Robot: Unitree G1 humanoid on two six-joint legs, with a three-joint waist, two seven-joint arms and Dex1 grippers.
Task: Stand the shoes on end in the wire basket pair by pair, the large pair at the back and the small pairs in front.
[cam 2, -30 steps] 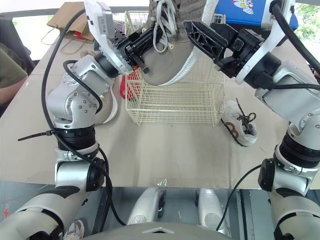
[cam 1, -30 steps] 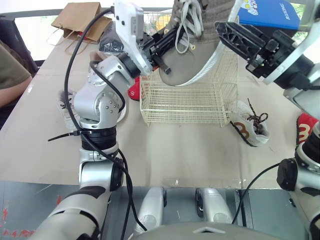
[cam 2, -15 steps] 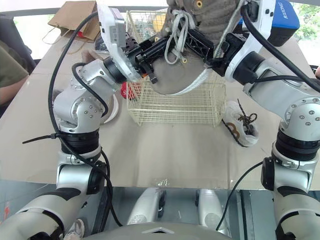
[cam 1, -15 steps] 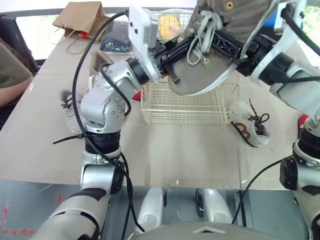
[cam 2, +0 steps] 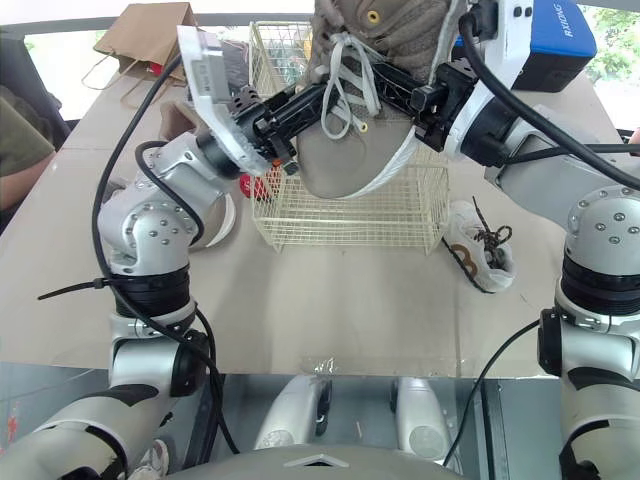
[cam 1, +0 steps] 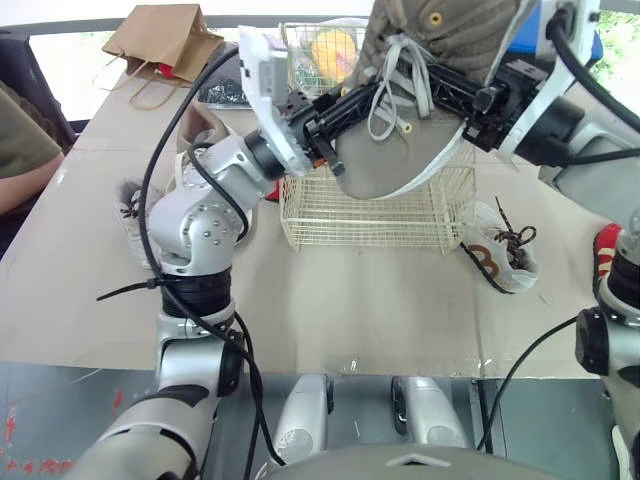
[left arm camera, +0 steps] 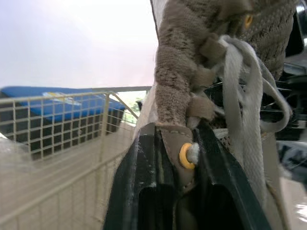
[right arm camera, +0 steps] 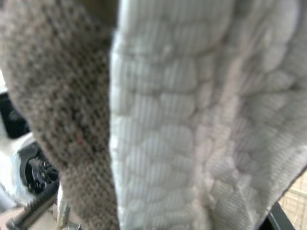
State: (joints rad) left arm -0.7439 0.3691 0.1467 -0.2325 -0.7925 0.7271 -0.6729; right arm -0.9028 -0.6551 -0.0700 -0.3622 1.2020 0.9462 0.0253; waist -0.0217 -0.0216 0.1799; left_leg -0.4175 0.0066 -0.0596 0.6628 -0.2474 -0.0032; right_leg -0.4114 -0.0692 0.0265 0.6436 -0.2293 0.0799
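Note:
A large grey-brown shoe (cam 1: 420, 120) with white laces and a white sole hangs toe-down over the cream wire basket (cam 1: 370, 215). My left gripper (cam 1: 335, 150) reaches in from the left. In the left wrist view its black fingers (left arm camera: 139, 191) clamp the shoe's eyelet flap (left arm camera: 187, 153). My right gripper (cam 1: 455, 95) comes from the right with its fingers across the shoe's laced side. The shoe's knit side and ribbed white sole (right arm camera: 192, 120) sit right against the right wrist camera.
A small white shoe with brown laces (cam 1: 505, 255) lies right of the basket. One red shoe (cam 1: 610, 250) is at the right edge and another (cam 1: 272, 190) left of the basket. A white shoe (cam 1: 135, 215), a paper bag (cam 1: 160, 40), a blue box (cam 2: 555, 40) and a person's arm (cam 1: 25, 150) ring the table.
My right gripper swung in from the right and closed onto the shoe. The shoe stayed above the basket, shifting slightly as both arms moved.

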